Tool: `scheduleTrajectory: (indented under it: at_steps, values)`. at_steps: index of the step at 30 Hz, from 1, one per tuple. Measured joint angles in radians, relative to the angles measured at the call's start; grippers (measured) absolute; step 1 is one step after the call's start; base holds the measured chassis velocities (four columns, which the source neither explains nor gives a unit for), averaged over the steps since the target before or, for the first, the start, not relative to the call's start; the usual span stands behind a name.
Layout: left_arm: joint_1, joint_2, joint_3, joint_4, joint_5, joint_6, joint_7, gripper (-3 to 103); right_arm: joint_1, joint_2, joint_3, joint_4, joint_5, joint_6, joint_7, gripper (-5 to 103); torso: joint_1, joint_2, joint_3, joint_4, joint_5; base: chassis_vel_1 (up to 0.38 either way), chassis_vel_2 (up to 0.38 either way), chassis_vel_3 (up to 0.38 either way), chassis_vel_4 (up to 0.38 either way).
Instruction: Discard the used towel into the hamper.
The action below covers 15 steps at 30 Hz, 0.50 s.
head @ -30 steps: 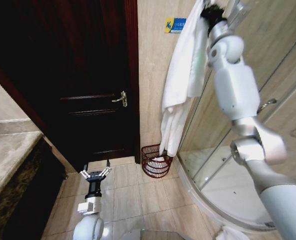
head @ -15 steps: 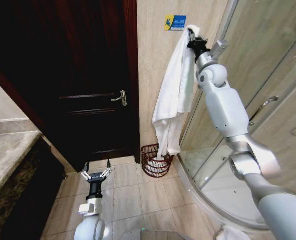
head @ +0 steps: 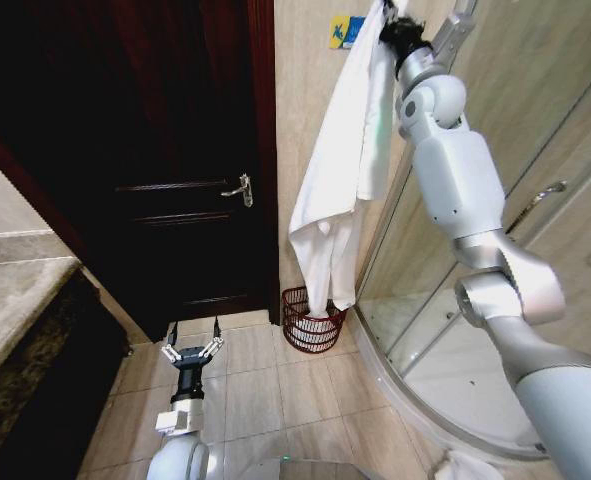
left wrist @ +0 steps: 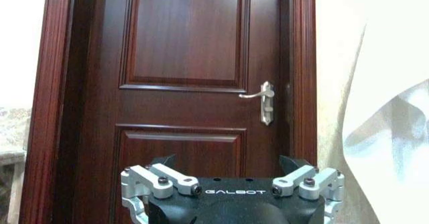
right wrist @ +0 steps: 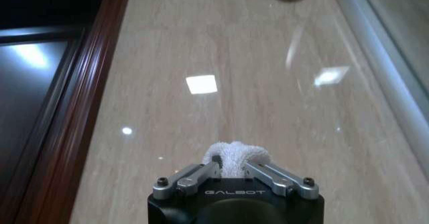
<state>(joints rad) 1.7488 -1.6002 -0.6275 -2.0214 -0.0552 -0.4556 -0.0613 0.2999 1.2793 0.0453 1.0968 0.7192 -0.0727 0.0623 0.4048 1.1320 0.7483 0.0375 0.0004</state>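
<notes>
Tiled bathroom, dark door, right tool clamping white towel above hamper, left tool spread wide near floor

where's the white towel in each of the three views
Head view: the towel hangs from the right claw at upper right, its lower end just above the hamper.
Left wrist view: a white fold along the picture's right edge, beside the door.
Right wrist view: a small tuft pinched between the claw's fingers.
Shared landmark: the dark red door, whose frame also edges the right wrist view.
</notes>
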Motion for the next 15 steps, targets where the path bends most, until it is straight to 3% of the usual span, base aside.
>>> scheduleTrajectory:
  at_steps: [10,15]
  values:
    - [0.004,-0.003,0.004,0.016,-0.001,-0.016,-0.004,100,0.101,0.065,-0.002,-0.087,-0.002,-0.002,0.006,2,-0.024,-0.054,-0.030,0.0004,-0.0006,0.000,0.000,0.000,0.000]
    - [0.007,-0.003,0.006,0.018,0.000,-0.021,-0.004,100,0.109,0.059,-0.006,-0.100,-0.001,-0.002,0.006,2,-0.035,-0.078,-0.043,0.0000,-0.0001,0.000,0.000,0.000,0.000]
